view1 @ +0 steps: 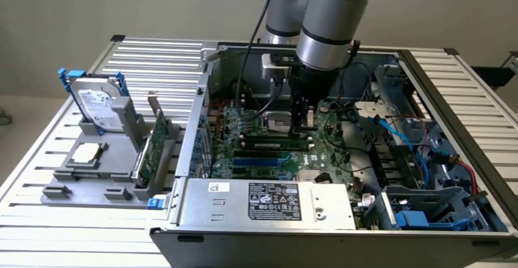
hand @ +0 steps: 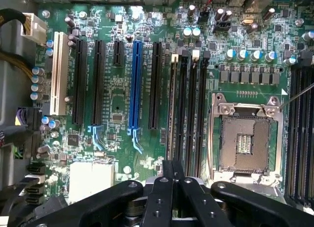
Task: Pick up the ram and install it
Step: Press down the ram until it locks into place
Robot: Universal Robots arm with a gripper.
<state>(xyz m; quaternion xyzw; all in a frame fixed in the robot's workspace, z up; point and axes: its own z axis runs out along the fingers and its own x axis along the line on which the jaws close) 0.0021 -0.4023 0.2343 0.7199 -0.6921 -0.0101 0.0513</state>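
The ram (view1: 273,138) is a long dark-green stick standing on edge in one of the black memory slots beside the CPU socket (hand: 244,139). In the wrist view the ram (hand: 172,109) shows edge-on as a thin pale line along its slot. My gripper (view1: 306,124) hangs inside the open case over the ram's end toward the exterior view's right. Its two black fingers (hand: 167,180) are shut, pressed together with no gap, and their tips meet right at that end of the ram. Whether they touch it I cannot tell.
A grey tray (view1: 69,177) at the exterior view's left holds a hard drive (view1: 99,105), a silver CPU chip (view1: 86,153) and a green expansion card (view1: 150,153). Case walls, the power supply (view1: 271,200) and blue cables (view1: 389,131) surround the motherboard (hand: 117,97).
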